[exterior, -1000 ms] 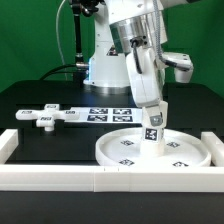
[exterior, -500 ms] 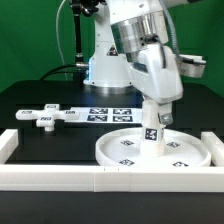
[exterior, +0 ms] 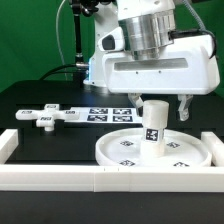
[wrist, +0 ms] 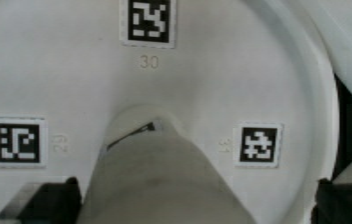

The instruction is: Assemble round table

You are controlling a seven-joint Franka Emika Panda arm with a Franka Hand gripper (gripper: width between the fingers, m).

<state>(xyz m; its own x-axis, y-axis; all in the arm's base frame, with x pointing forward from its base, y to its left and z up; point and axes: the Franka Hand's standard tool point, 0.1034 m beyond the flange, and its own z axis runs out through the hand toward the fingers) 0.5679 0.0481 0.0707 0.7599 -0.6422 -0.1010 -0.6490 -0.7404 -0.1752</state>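
The large round disc [exterior: 150, 150] lies flat on the table near the front rail. The short cylindrical leg [exterior: 153, 125] stands upright on its middle. My gripper [exterior: 157, 107] hangs over the leg's top, open, with one finger on each side and a clear gap to the leg only on the right. In the wrist view the leg [wrist: 155, 165] rises between the dark fingertips [wrist: 48, 203], my gripper [wrist: 196, 205] open around it, over the tagged disc [wrist: 84, 90]. The cross-shaped base piece [exterior: 45, 116] lies on the table at the exterior view's left.
The marker board [exterior: 105, 112] lies flat behind the disc. The long white border rail [exterior: 90, 180] runs along the front, with raised ends at both sides. The arm's base [exterior: 100, 65] stands at the back.
The hand has turned from a slanted pose to square-on above the leg. The fingers have stayed open around the leg, which stays upright on the disc.
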